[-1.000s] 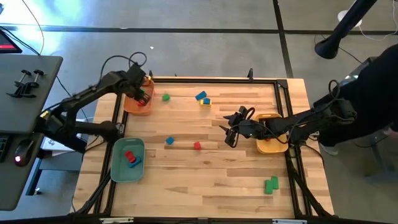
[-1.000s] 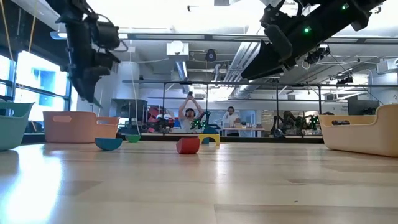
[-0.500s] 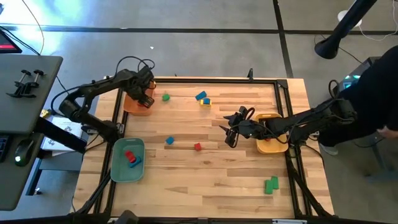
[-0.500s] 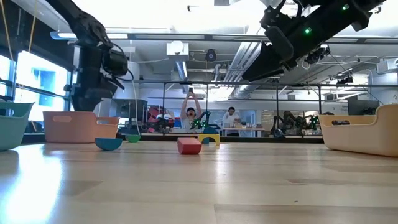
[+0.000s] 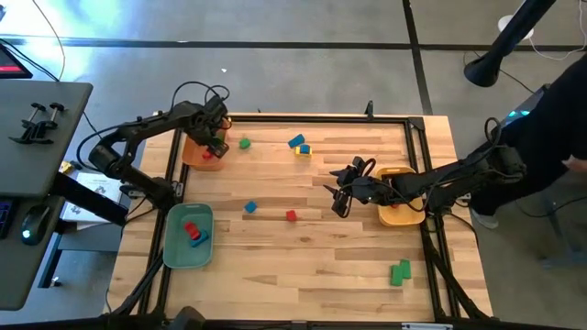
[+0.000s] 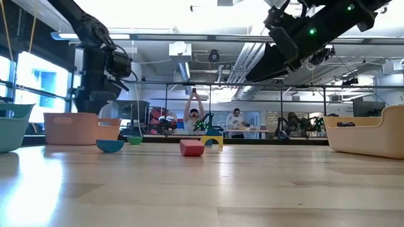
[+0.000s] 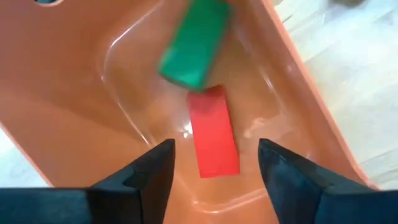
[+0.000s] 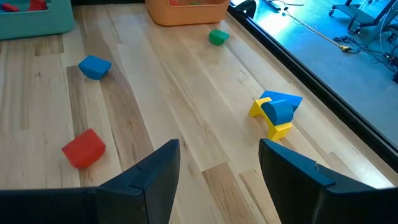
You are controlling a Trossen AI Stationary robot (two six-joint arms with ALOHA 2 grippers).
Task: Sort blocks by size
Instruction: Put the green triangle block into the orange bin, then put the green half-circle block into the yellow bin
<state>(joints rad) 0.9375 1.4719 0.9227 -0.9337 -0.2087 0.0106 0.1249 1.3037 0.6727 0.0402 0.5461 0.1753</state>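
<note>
My left gripper (image 5: 216,145) (image 7: 214,186) points down into the orange tray (image 5: 191,154) (image 7: 68,93) at the table's far left, open. A red block (image 7: 213,132) lies flat on the tray's floor below its fingers. A green block (image 7: 191,45), blurred, lies just past the red one's far end, free of the fingers. My right gripper (image 5: 337,198) (image 8: 214,180) hangs open above the table's middle right, beside the yellow tray (image 5: 404,213). On the wood lie a green block (image 5: 244,144), a group of two blue blocks and a yellow one (image 5: 299,146), a blue block (image 5: 249,208) and a red block (image 5: 291,215).
A teal tray (image 5: 174,246) at the near left holds a red and a blue block. Two green blocks (image 5: 400,271) lie near the front right corner. A black rail (image 5: 312,117) frames the table. A person stands beyond the right edge (image 5: 550,137).
My left gripper has come down into the orange tray and tipped more steeply downward. It has let go of the green block that it carried, which now lies in the tray by the red block.
</note>
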